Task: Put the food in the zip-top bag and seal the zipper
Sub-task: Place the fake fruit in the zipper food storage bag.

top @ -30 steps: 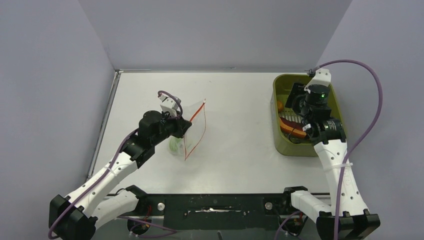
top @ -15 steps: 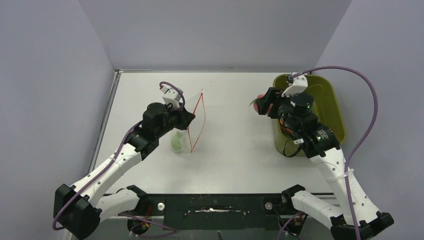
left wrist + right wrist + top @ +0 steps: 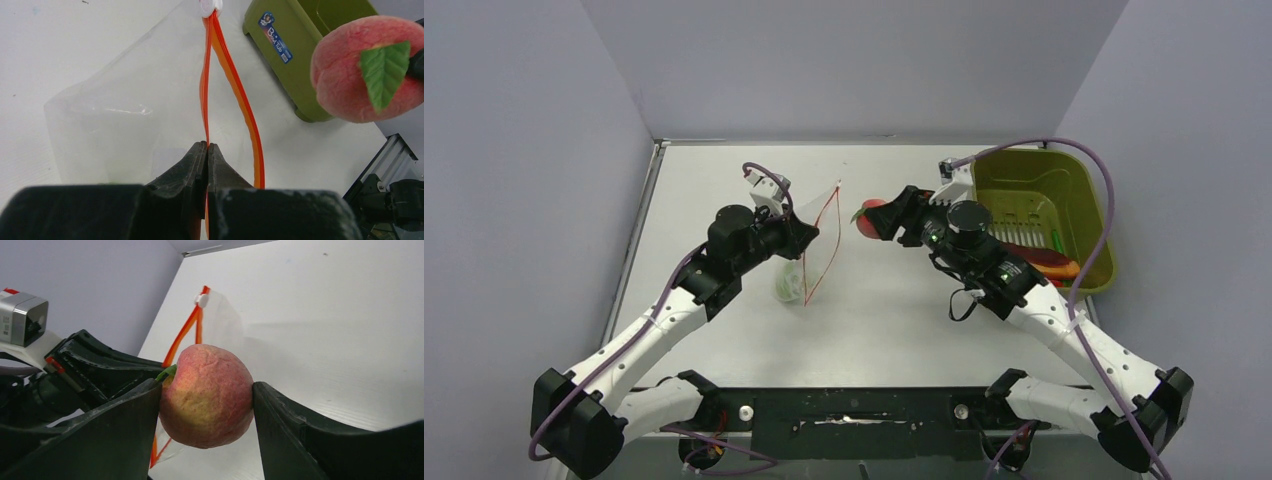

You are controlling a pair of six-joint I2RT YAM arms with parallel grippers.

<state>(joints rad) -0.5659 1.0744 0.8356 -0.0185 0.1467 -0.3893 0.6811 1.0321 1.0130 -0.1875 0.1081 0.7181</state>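
- Pale grey walls close in a white table [image 3: 904, 310], with both arms reaching over its middle
- Left hand [image 3: 206, 150] is pinched fully shut on one lip of the thin red-orange zipper [image 3: 235, 95], holding up the clear crinkly zip-top bag [image 3: 125, 110] with its mouth parted
- Right hand [image 3: 206, 405] is clamped, partway open, around a pink-red toy peach with a green leaf [image 3: 350, 75], in the air just beside the bag's mouth
- Peach looks light, rigid and smooth, so likely to slip; a grip across its widest part suits it
- Bag film looks limp, so the stiffer lip is the place to hold
- Bag holds a green round slice [image 3: 786, 290]; the olive-green plastic tub [image 3: 1034, 185] holds orange and red bits [image 3: 1049, 262]
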